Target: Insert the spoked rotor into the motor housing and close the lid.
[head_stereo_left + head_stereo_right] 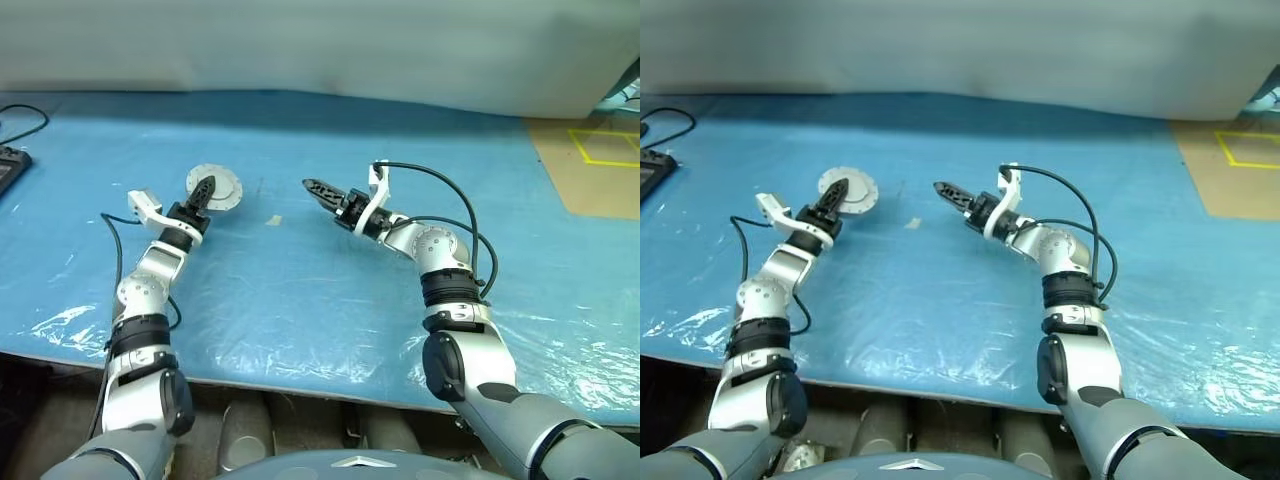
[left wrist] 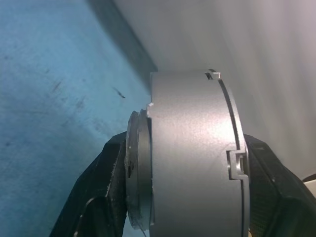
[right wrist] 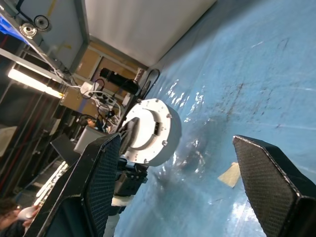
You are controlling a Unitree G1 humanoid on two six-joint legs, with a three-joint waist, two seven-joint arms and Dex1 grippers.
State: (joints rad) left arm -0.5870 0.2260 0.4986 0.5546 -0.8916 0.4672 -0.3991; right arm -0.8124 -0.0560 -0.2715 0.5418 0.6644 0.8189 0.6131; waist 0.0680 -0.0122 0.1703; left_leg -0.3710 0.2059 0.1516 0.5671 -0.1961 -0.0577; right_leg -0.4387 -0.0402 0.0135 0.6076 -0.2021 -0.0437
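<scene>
on the left of the blue surface, the left pincer is clamped across a round silver assembly, which i take to be the motor housing with the lid already seated on it: in the left wrist view both black fingers press its two flat faces, and a seam with notched tabs runs around the silver wall, so the casing looks closed. no copper windings or spoked rotor can be seen, which suggests the rotor is inside, though i cannot confirm it. a small tan scrap lies just beside it toward the centre. further right, the right pincer hangs released and empty, fingers spread wide, pointing at the assembly but well apart from it. judging by this, the task looks nearly finished; only lowering it and letting go remain.
</scene>
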